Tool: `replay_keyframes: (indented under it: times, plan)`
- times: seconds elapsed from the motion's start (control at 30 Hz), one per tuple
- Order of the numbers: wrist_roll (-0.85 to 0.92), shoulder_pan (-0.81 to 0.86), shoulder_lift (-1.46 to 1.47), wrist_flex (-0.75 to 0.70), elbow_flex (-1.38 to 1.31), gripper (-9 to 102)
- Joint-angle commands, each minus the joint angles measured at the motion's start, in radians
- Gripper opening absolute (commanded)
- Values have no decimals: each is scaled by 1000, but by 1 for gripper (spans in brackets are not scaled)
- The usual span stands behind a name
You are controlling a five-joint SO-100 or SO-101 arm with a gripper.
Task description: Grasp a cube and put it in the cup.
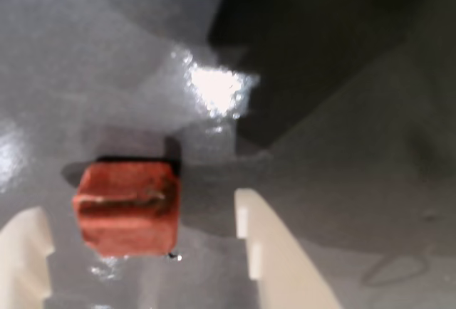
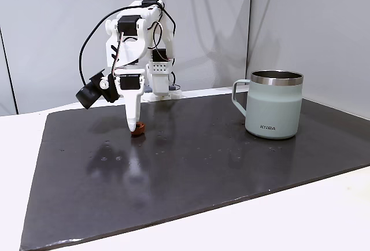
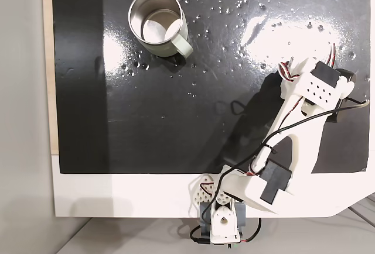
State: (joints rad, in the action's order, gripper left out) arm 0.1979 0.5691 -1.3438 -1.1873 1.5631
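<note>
Wrist view shows the white claw (image 1: 139, 234) spread, its fingers either side of the small terracotta cube (image 1: 127, 208) resting on the glossy dark table (image 1: 342, 202).

wrist: end effector (image 1: 142, 245) fingers cropped | cube (image 1: 128, 208) blurred

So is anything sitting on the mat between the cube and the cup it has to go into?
Nothing visible. The cube lies on the dark mat between the open fingers of the gripper. The stretch of mat from there to the cup is bare apart from small droplets.
</note>
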Motion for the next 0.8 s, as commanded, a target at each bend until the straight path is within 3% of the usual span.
replay_keyframes:
  times: [0.0,0.4,0.77]
  plan:
    - [15,-2,-5,20,-6,27]
    - [28,-25,54,26,-48,25]
    - [37,-21,60,26,-52,3]
